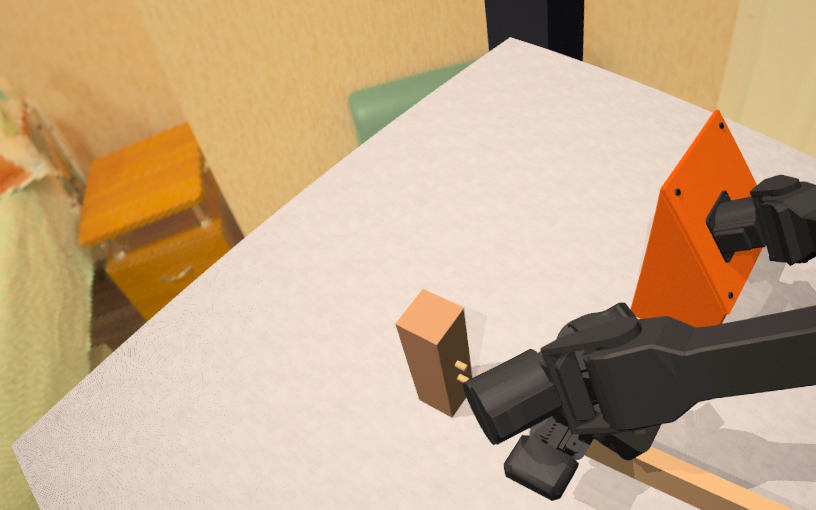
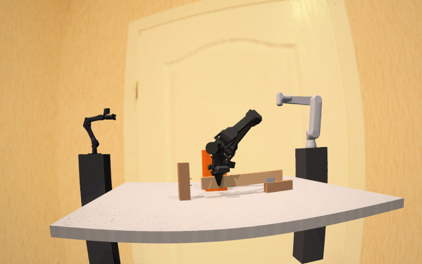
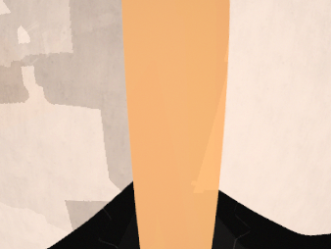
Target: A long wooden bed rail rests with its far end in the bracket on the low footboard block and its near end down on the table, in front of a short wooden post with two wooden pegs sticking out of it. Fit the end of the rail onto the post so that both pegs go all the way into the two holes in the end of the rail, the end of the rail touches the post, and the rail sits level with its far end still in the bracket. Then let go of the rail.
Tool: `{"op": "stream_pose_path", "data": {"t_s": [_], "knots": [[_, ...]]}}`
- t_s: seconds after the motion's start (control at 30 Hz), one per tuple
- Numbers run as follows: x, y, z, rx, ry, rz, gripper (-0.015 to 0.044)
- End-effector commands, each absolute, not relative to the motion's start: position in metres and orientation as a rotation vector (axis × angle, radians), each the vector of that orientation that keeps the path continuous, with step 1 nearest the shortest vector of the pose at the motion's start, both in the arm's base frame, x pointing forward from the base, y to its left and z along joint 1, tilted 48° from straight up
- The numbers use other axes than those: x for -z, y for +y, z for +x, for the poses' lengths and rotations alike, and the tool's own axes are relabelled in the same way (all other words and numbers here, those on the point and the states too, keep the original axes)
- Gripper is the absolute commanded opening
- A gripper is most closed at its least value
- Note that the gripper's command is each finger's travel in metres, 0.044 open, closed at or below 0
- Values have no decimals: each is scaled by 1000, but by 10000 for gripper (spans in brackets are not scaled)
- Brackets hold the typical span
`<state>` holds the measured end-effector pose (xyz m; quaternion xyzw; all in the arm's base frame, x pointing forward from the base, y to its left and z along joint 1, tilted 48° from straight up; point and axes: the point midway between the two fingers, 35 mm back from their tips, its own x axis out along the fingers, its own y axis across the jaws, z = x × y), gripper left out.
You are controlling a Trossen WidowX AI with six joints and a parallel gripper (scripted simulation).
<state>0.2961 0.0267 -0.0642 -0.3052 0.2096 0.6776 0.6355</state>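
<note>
- No text, label, brand, number or sign can be read anywhere in these views, neither on the wooden parts nor on the arm.

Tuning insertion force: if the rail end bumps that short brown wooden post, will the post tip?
Possibly. The short brown wooden post stands tall on a narrow foot, with no visible fastening, and its two pale pegs sit about halfway up, so a push there gets leverage. The long pale wooden rail in the end effector looks stiff, so it likely won't soften contact.
</note>
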Motion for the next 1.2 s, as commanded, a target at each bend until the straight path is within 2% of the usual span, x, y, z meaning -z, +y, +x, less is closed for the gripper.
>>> {"op": "stream_pose_path", "data": {"t_s": [0.0, 1.17], "knots": [[58, 22, 300, -1531, 468, -701, 0], [58, 22, 298, -1531, 468, -700, 0]]}}
